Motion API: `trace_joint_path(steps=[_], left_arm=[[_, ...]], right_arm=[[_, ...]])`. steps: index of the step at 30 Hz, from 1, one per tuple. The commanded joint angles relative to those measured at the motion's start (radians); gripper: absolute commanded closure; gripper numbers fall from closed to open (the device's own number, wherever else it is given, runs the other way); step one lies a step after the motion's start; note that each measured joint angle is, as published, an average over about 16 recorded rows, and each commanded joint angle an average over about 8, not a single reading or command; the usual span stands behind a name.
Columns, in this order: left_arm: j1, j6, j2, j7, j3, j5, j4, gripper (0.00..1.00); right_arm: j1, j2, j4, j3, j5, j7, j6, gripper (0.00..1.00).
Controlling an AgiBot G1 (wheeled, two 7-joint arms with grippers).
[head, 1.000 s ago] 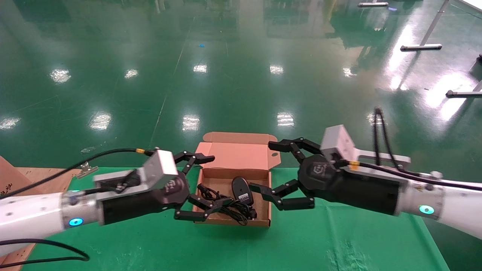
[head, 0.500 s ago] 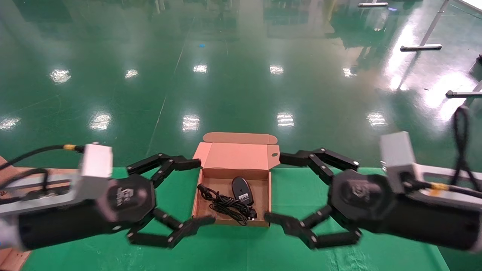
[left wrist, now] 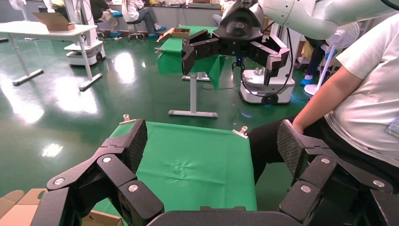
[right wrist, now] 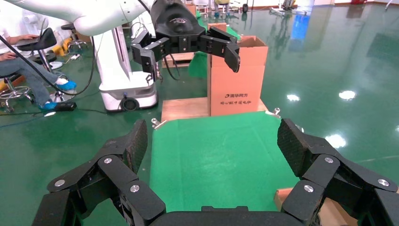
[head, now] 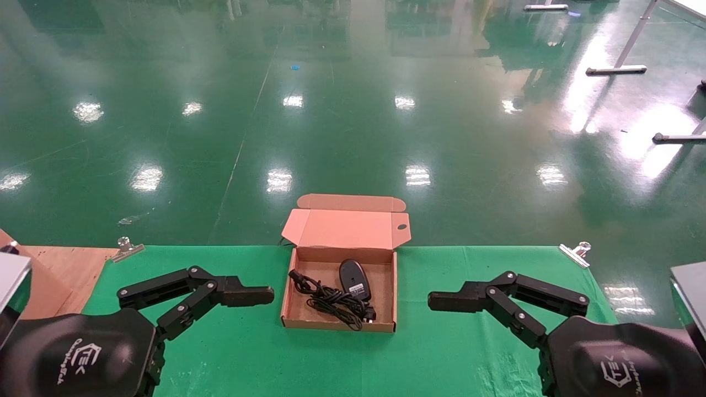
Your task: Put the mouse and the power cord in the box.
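Green cloth covers the table [head: 441,353], with glossy green floor [head: 353,110] beyond its far edge. At the middle of the table, near that far edge, sits the box [head: 292,317], lid [head: 347,229] hinged back and upright, a small round hole showing in its right flap.

Inside the box, the mouse [head: 353,278] lies underside up toward the back wall, white label visible. Just left of it and touching it, the cord [head: 331,300] lies bundled on the box floor, reaching to the front right corner. The mouse is fully within the walls; a loop of the cord pokes over the front wall.

Left hand [left wrist: 211,146] is raised at the near left of the table, well apart from the box, fingers [head: 193,289] spread wide and holding nothing. Right hand [right wrist: 211,146] is raised at the near right, likewise apart from the box, fingers [head: 507,295] spread wide and empty. In the head view one upper finger of each hand points inward toward the box without touching it.

Metal clips [head: 127,248] pin the cloth at the far left and far right corners. A wooden board [head: 60,270] lies beside the cloth on the left. The right wrist view shows a tall cardboard carton [right wrist: 237,80] standing on it.
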State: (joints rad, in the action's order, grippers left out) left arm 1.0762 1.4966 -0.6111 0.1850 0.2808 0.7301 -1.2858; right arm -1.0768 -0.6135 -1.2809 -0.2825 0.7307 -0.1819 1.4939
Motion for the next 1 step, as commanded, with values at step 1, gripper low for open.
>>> trace_joint_path(steps=[1], left_arm=[[-0.007,0.022,0.019,0.019,-0.012,-0.02,-0.026,0.0]], right_arm=[[0.022,0.022,-0.039,0.032,-0.006,-0.021,0.021,0.0]])
